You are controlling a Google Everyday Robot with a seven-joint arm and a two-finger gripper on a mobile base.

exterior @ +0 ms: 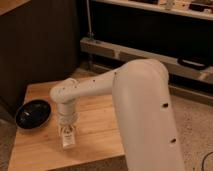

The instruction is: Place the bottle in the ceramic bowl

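The gripper (67, 129) points straight down over the wooden table (97, 132), its jaws shut. Whether it is clamped on the bottle, I cannot tell. The ceramic bowl (33, 114) sits near, off to its side.

A light wooden table (95, 127) is standing on a speckled grey floor (195, 120). A dark cabinet (40, 45) is rising behind its left side. A grey metal rail (135, 52) is running along the back beneath 1 long shelf (150, 7), and dim warm light is falling over it all. The gripper (67, 134) is hanging low over the table's front part.
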